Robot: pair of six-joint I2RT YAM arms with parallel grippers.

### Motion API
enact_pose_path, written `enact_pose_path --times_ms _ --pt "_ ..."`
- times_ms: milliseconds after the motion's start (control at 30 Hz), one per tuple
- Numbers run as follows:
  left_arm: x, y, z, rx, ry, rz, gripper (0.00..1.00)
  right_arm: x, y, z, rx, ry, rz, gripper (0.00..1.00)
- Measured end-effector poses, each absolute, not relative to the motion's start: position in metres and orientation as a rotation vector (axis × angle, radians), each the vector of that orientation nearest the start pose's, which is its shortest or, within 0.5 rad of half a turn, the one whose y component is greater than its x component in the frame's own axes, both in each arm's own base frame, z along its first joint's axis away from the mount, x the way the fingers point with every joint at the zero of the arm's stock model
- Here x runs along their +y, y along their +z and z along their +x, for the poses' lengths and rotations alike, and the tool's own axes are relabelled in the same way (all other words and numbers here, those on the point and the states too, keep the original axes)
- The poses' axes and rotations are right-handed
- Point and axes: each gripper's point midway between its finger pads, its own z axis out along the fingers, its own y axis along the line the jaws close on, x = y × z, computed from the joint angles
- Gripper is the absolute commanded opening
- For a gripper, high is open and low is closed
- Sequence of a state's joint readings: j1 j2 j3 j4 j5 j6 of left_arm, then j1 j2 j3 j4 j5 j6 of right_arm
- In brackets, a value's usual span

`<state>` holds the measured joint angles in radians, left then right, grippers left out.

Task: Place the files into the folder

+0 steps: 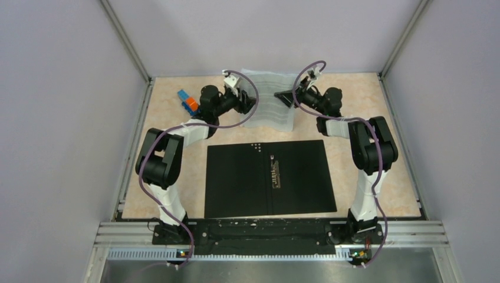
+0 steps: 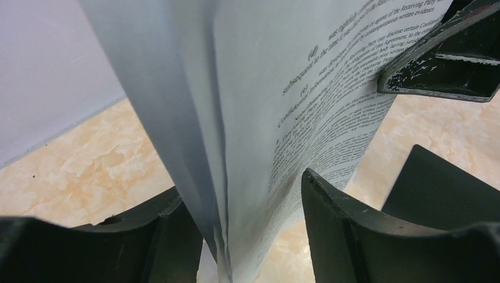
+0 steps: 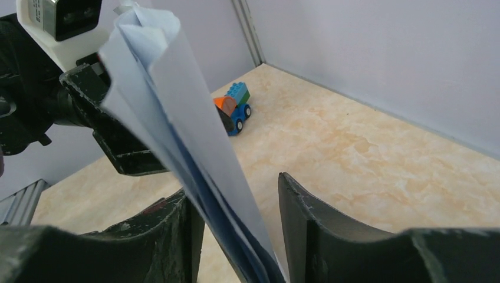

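The files (image 1: 270, 106), white printed sheets, stand bowed off the table at the far middle, held up between my two grippers. My left gripper (image 1: 250, 104) is at their left edge and my right gripper (image 1: 287, 97) at their right edge. In the left wrist view the sheets (image 2: 283, 118) pass between the jaws of the left gripper (image 2: 242, 180), with a clear gap only on the right side. In the right wrist view the sheets (image 3: 177, 130) run between the spread jaws of the right gripper (image 3: 234, 183), close to the left finger. The folder (image 1: 270, 177) lies open and flat, black inside up, with its metal clip (image 1: 275, 174) at the spine.
A small blue-and-orange toy block (image 1: 187, 101) sits at the far left beside the left arm and also shows in the right wrist view (image 3: 233, 106). Grey walls enclose the marbled tabletop (image 1: 365, 112) on three sides.
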<state>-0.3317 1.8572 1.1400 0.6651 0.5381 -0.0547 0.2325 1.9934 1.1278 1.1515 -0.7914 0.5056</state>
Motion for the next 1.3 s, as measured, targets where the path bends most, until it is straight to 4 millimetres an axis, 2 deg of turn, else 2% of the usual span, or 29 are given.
enact_pose_path --times_ms 267,600,867,1000,1133,1300 --pt "-0.264 0.196 0.475 1.557 -0.787 0.658 0.59 0.256 0.224 0.47 1.356 1.135 -0.536 0.51" --pt "-0.271 0.202 0.467 1.558 -0.879 0.644 0.67 0.255 0.223 0.467 1.351 1.149 -0.523 0.52" --pt "-0.263 0.191 0.459 1.589 -0.87 0.628 0.66 0.254 0.214 0.46 1.375 1.18 -0.498 0.52" --pt "-0.262 0.195 0.456 1.583 -0.878 0.621 0.64 0.254 0.212 0.458 1.38 1.194 -0.489 0.47" --pt "-0.269 0.2 0.453 1.567 -0.903 0.613 0.62 0.252 0.212 0.459 1.381 1.186 -0.482 0.4" --pt "-0.291 0.207 0.44 1.546 -0.961 0.623 0.56 0.231 0.212 0.47 1.386 1.149 -0.439 0.38"
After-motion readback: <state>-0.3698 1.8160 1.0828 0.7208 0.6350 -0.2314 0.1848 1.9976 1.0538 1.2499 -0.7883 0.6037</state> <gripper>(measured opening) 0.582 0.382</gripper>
